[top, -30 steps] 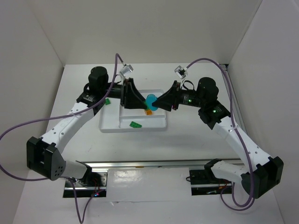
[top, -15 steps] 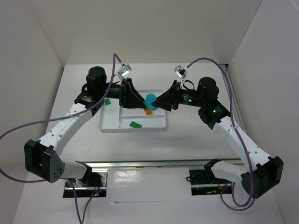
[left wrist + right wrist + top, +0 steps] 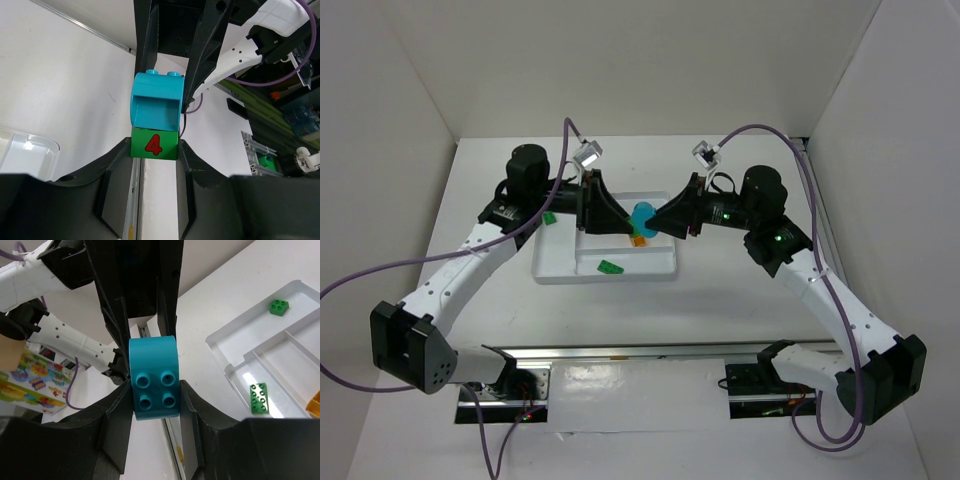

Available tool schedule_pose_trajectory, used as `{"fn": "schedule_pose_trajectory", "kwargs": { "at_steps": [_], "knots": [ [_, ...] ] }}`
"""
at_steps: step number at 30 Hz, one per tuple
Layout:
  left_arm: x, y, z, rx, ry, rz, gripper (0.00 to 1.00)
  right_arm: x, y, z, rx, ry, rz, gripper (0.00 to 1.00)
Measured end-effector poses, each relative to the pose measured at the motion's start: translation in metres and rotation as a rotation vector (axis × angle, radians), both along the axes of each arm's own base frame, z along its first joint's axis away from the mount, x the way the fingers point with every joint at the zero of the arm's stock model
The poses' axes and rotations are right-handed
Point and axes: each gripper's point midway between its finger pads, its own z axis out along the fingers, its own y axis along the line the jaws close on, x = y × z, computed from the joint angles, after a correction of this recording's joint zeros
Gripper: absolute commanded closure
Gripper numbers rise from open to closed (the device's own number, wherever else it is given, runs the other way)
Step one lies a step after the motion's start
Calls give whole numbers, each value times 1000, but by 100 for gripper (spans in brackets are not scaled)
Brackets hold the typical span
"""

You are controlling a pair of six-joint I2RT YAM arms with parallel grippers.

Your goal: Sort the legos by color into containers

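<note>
Left gripper [image 3: 155,146], which stood apart a second ago, has now closed, and its two fingers clamp the flanks of the numbered green brick [image 3: 154,143], a small block with a red 4 on the face shown to the left wrist camera. That block is still joined to the cyan brick [image 3: 152,382], the larger rounded piece, which the right gripper [image 3: 153,390] grips between its fingers with the four studs turned toward its own camera. The closing matters for the task because each colour of the joined pair now has its own hold. The step in hand appears to be pulling the two apart, since they cannot be sorted while stuck together, and no gap between them shows yet. In the overhead view the pair hangs in the air above the far part of the white tray [image 3: 556,268], touching nothing but the fingers. Both arms reach forward from their bases and bend inward at the elbow, so that the left gripper [image 3: 618,224] and the right gripper [image 3: 662,222] lie roughly level and meet nose to nose over the tray. Below them, a green square brick [image 3: 278,306] lies in the left compartment, a green plate [image 3: 259,398] lies flat in the long near compartment, and an orange brick [image 3: 640,239] seems to lie in the far compartment. Since the greens sit in separate compartments, the sorting looks unfinished.
</note>
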Motion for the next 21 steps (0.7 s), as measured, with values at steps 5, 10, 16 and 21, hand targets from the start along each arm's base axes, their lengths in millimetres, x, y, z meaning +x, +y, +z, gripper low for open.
{"fn": "schedule_pose_trajectory", "kwargs": {
  "at_steps": [5,10,16,21],
  "knots": [
    [4,0,-2,12,-7,33,100,3,-3,-1,-5,-5,-14,75],
    [14,6,-7,28,10,85,100,12,-11,2,-1,-13,-75,75],
    [26,16,-13,48,25,146,100,12,-16,8,7,-32,-107,75],
    [41,30,-25,93,60,234,100,19,-19,5,-8,-27,-157,75]
  ]
}}
